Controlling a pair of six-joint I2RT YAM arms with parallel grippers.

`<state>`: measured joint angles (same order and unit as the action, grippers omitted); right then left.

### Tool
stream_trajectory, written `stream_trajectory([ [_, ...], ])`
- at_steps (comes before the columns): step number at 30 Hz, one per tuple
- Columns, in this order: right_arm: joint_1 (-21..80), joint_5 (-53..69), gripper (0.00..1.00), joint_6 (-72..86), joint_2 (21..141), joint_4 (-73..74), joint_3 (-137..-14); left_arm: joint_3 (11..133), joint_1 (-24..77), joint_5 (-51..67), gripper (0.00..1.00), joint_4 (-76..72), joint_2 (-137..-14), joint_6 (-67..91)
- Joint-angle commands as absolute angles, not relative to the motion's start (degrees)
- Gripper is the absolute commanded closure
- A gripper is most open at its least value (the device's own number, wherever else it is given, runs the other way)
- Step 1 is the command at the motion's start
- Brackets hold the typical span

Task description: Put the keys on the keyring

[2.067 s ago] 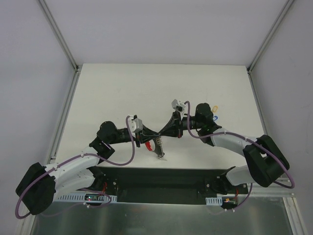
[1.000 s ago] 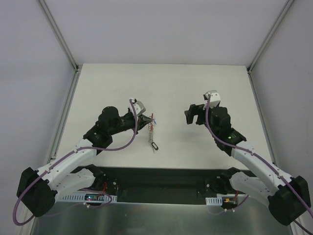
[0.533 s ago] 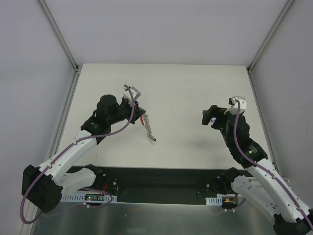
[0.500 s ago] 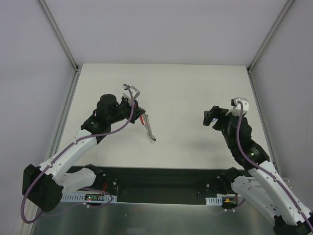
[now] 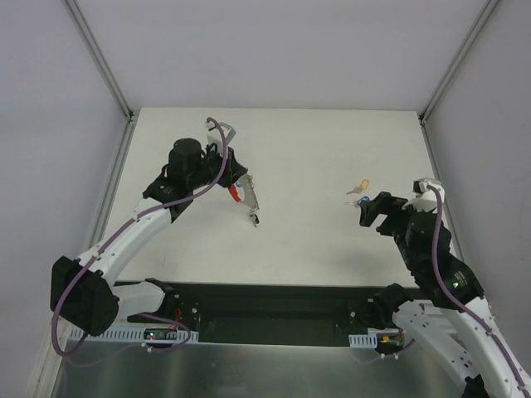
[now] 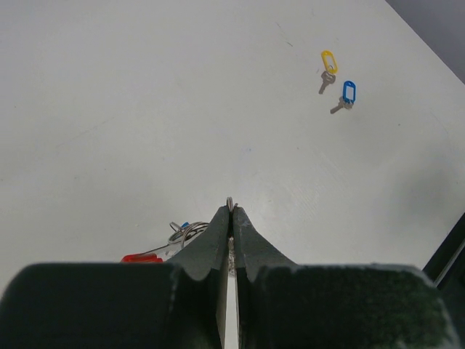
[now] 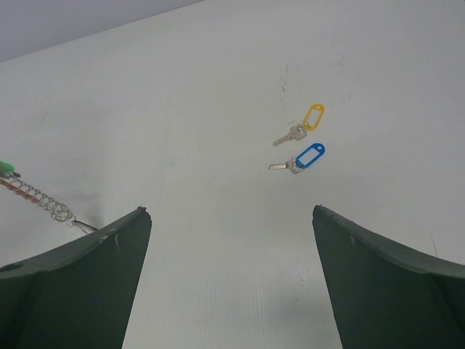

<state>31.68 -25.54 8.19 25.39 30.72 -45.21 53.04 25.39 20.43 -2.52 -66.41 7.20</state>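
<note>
Operator: Tool states?
Recorder: Left tool (image 6: 231, 217) pressed together, pinching keyring (image 5: 249, 201), which dangles from it. Right tool (image 7: 229, 212) spread, holding nothing.
Operator: Keys?
Recorder: Yellow key (image 7: 305, 123) and blue key (image 7: 304, 158) lie close together on table (image 5: 315, 149), at 3 o'clock from keyring, well apart.

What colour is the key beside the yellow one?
Blue. That key shows best in the right wrist view.

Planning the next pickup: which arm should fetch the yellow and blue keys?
Right. The right gripper is open, with the yellow key and blue key close ahead; the left gripper is shut on the keyring, across the table.
</note>
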Motion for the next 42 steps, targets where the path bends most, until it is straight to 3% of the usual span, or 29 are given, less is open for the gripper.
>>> stream_trajectory([
  [1,31.5,-24.9,0.04,7.9,23.9,34.7,-48.7,61.3,24.7,19.2,1.00,-4.5,-72.9,9.2],
  [6,31.6,-25.7,0.04,7.2,22.1,36.8,-49.7,70.6,24.7,24.3,1.00,-4.7,-80.7,12.2],
  [11,31.6,-26.2,0.04,6.5,19.3,37.9,-49.3,70.3,24.8,28.5,1.00,-12.2,-84.6,16.3],
  [19,31.5,-23.8,0.04,5.4,18.4,37.5,-46.9,47.4,24.8,26.7,1.00,-33.6,-81.7,18.3],
  [29,31.6,-19.9,0.04,5.1,21.4,33.8,-44.9,31.4,24.8,20.7,0.93,-38.4,-77.7,19.2],
  [32,31.5,-20.0,0.04,5.2,20.7,33.9,-44.6,30.2,24.8,19.1,0.84,-38.3,-76.4,18.9],
  [36,31.5,-20.1,0.04,5.1,19.9,34.4,-44.3,29.8,24.8,17.9,0.81,-37.4,-74.4,19.1],
  [42,31.6,-20.6,0.04,4.9,19.2,35.2,-44.6,29.1,24.8,13.8,0.53,-35.1,-70.3,19.3],
])
